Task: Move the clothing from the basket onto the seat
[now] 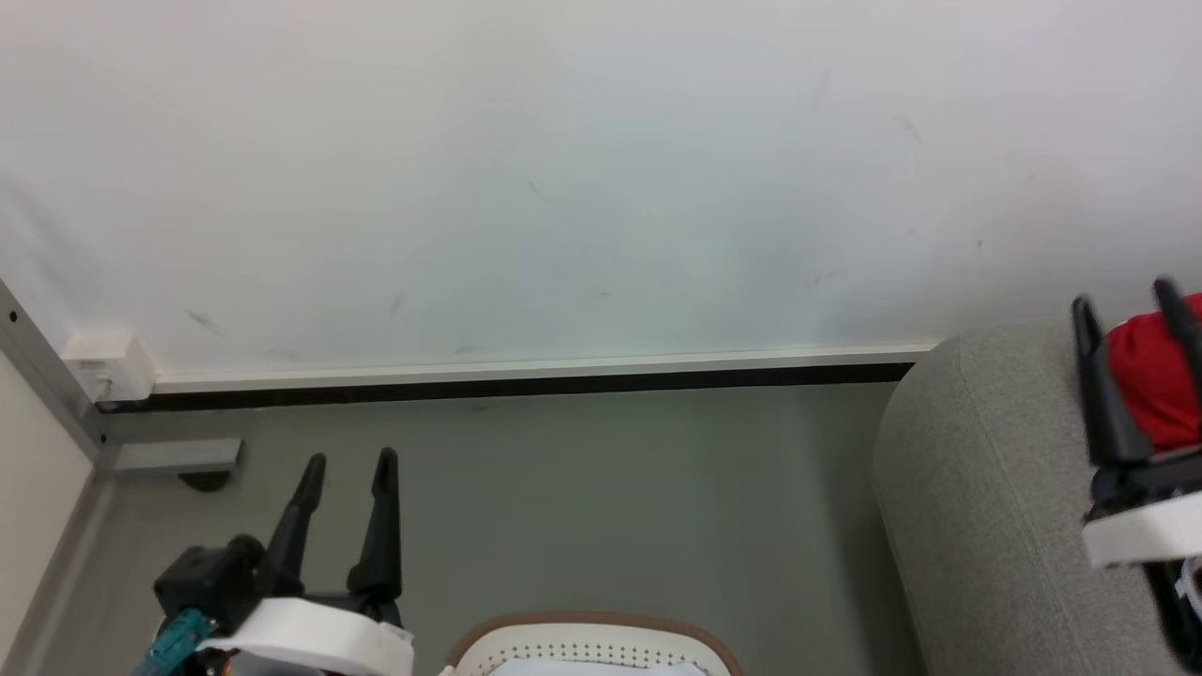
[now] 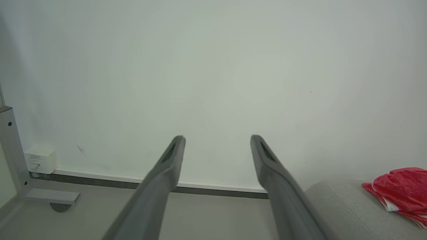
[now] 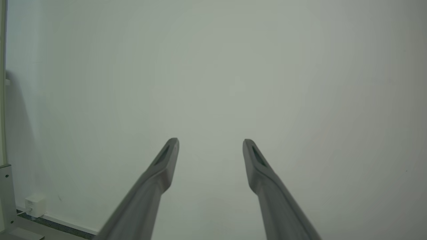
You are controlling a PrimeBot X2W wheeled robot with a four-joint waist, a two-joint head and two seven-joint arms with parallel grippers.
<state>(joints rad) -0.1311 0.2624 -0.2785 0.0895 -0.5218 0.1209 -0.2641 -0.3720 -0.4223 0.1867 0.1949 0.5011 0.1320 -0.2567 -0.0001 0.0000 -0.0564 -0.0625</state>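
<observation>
Jersey [image 1: 1150, 376] lies bunched on the seat [image 1: 977, 488] at the frame's right edge, seen between the right fingers [image 1: 1099, 394], which stand spread and empty, pointing up-frame past it. Left fingers [image 1: 380, 526], also spread and empty, sit lower left near the basket [image 1: 592, 620], well apart from it. Right arm is nearer; probably only pulling clear remains.

Right tool [image 3: 210, 142] is pointing straight at a plain pale wall [image 3: 233, 66], fingers spread wide apart. A little white box [image 3: 35, 205] sits down at 8 o'clock, right beside a grey post [image 3: 6, 196].
</observation>
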